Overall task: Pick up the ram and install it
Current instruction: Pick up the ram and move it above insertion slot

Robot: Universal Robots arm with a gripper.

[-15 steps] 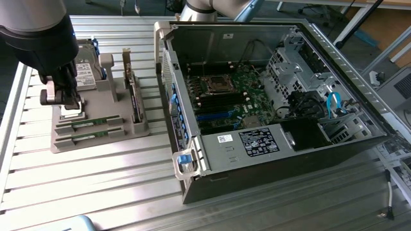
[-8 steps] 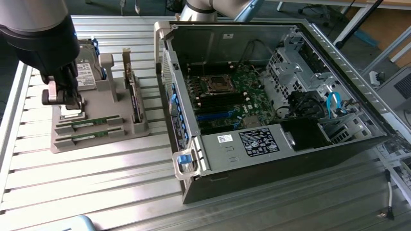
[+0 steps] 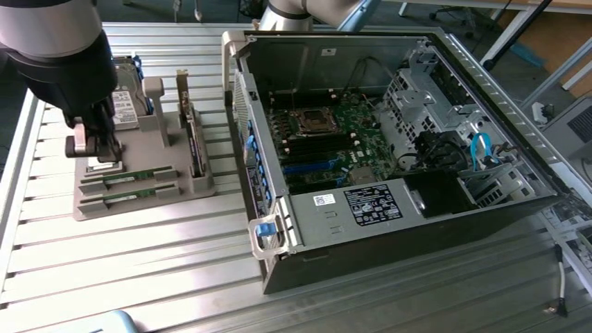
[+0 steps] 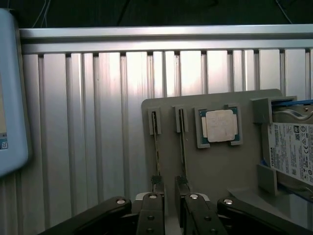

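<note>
The gripper [image 3: 93, 147] hangs over the gray tray [image 3: 138, 208] on the exterior view's left. Its jaws are partly open with nothing held between them.

From the wrist cam, the fingertips [image 4: 156, 185] are a little apart. Each one lines up with one of the two ram sticks [image 4: 155, 142], so the near ends of both sticks are hidden behind them. The tips don't touch the sticks but float well above.

Both sticks sit in their own slots in the tray, side by side. The wrist cam sees them edge-on, so the chips don't show. In the exterior view they're thin green strips just past the gripper.

The CPU [image 4: 219, 126] sits in a square pocket right beside the sticks. In the exterior view the arm covers that spot. The hard drive [image 4: 291, 147] is cut off by the frame edge.

A card [image 3: 190, 142] stands on edge on the tray side nearer the case [image 3: 389, 229]. The case lies open on the slatted table [image 3: 138, 277]. The board [image 3: 333, 139] inside is visible, but its memory slots are too dark and small to read.

There's also a pale blue thing [image 4: 10, 98], half cut off, and I can't tell what it is.
</note>
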